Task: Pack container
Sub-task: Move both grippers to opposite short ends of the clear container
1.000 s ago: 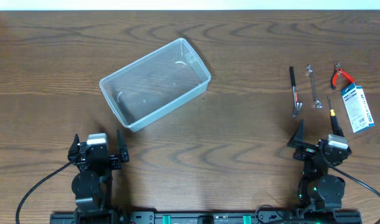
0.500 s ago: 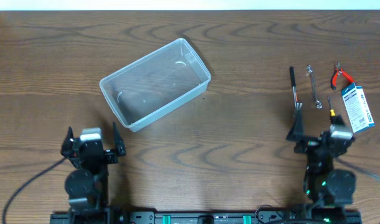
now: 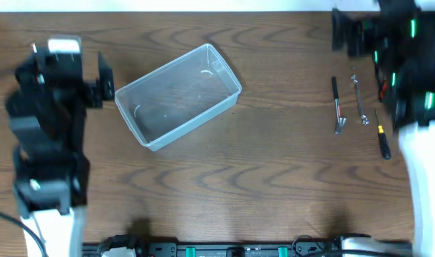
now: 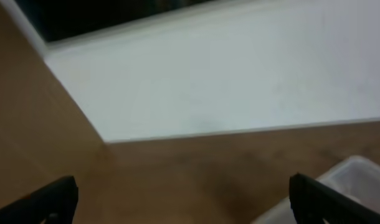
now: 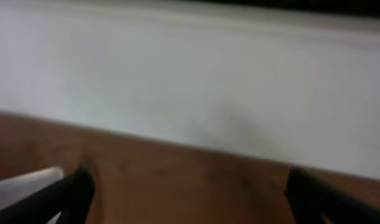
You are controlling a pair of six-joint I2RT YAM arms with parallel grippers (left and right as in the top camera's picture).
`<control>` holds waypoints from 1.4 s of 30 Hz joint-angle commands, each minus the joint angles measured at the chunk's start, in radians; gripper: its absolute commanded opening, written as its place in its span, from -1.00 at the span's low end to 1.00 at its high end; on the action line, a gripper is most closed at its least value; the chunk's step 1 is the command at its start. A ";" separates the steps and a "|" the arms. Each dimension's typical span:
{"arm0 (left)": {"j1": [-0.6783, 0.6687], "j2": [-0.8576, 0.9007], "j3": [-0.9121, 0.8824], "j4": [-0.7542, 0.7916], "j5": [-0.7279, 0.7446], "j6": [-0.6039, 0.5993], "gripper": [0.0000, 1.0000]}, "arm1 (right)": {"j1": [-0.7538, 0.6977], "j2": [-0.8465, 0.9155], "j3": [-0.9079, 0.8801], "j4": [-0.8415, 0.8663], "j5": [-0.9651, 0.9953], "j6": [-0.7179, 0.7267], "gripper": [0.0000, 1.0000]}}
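Observation:
The clear plastic container (image 3: 178, 96) lies empty and slanted on the table, left of centre. My left gripper (image 3: 69, 70) is raised just left of it, open and empty; in the left wrist view (image 4: 184, 208) a corner of the container (image 4: 355, 180) shows by the right finger. My right gripper (image 3: 360, 34) is raised at the far right edge of the table, open and empty, above the hand tools. The right wrist view (image 5: 196, 199) shows wood, a white wall and a corner of the container by the left finger.
On the right lie a black-handled tool (image 3: 336, 106), a small wrench (image 3: 359, 100) and a screwdriver (image 3: 382, 141). Red pliers (image 3: 381, 89) are mostly covered by the right arm. The blue-and-white packet is hidden under that arm.
Both arms have risen from the front edge and swung toward the far side: the left to beside the container, the right over the tools. Nothing on the table has moved.

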 commanded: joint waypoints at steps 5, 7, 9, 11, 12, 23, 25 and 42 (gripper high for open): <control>-0.002 0.201 0.315 -0.122 0.000 0.017 0.96 | 0.050 0.364 0.518 -0.317 -0.158 -0.009 0.99; -0.002 0.208 0.314 -0.126 0.000 0.016 0.96 | 0.051 0.389 0.520 -0.327 -0.174 0.018 0.99; -0.002 0.208 0.314 -0.161 0.001 -0.004 0.96 | 0.051 0.407 0.520 -0.335 -0.199 0.097 0.99; -0.002 0.207 0.314 -0.178 0.001 -0.024 0.96 | 0.051 0.415 0.520 -0.337 -0.238 0.121 0.99; -0.002 0.207 0.314 -0.182 0.001 -0.033 0.96 | 0.051 0.417 0.520 -0.337 -0.254 0.121 0.98; -0.002 0.242 0.312 -0.383 0.216 -0.041 0.96 | 0.204 0.443 0.520 -0.354 -0.230 -0.027 0.99; -0.002 0.262 0.311 -0.418 0.238 -0.043 0.96 | 0.261 0.461 0.520 -0.363 -0.153 -0.056 0.99; -0.002 0.388 0.307 -0.563 0.233 -0.194 0.96 | 0.373 0.708 0.520 -0.568 -0.016 -0.085 0.59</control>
